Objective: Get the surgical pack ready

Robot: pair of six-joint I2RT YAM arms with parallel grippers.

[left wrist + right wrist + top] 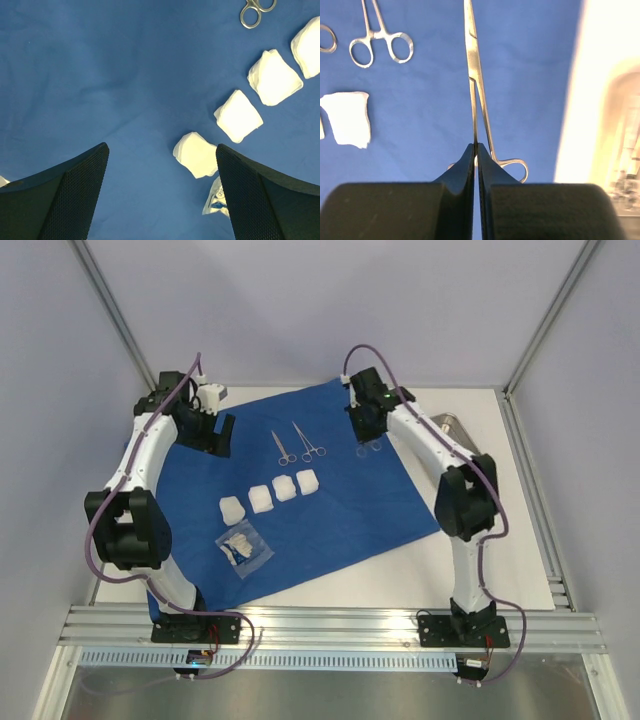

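right gripper [476,150]: clamped on hemostat [475,85] shank, centre frame; tip-only pinch, so it can swivel or drop when you lift.
left gripper [161,150]: jaws wide, empty, above drape [100,75].
drape: spread flat, centre of top view.

Probably a robotics lab test cell: plain pale walls [300,310], aluminium rail [330,625] along the bottom, white counter [420,580].

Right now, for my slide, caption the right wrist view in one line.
Right claw shut on a silver scissor-like instrument over the blue drape, gauze square left, steel tray right.
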